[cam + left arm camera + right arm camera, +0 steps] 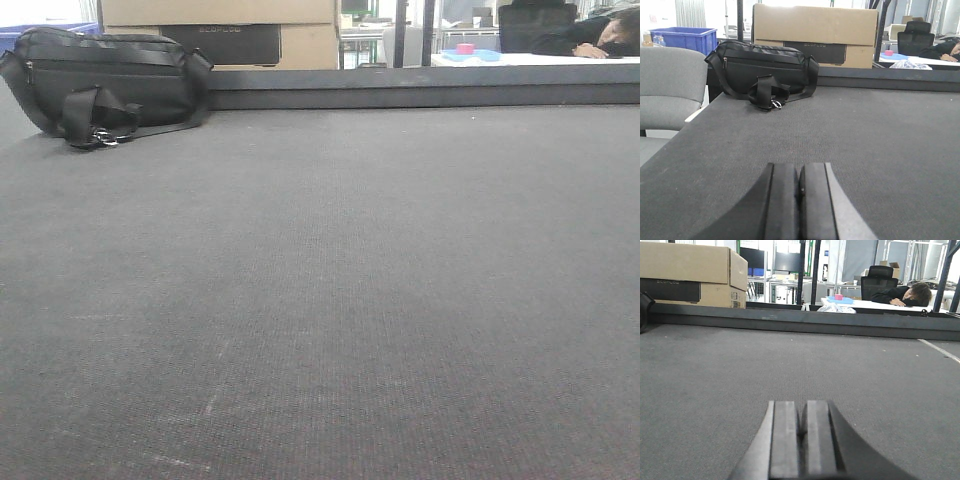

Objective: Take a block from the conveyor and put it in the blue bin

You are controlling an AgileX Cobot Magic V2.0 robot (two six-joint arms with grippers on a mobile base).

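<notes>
Grey woven conveyor (320, 300) fills all three views, with a dark rail (800, 320) along its far edge.

Progress: nothing done, as far as shown. No block lies on any visible stretch of conveyor, so grab and place both remain.

Left jaws: pressed together, nothing between them, low over the conveyor. Right jaws: the same, empty.

Blue bin (687, 37) stands off the conveyor's left side, beyond a grey chair (667, 85), well apart from both sets of jaws. Its contents are hidden.

Count:
- blocks on conveyor: 0
- bin: 1
- bag (110, 85): 1, black, at the far left near the rail
- carton (815, 32): 1, behind the bag
- chair beside the conveyor: 1

Small pink item (465, 48) sits on a far bench (560, 60); too small to tell whether it is a block.
</notes>
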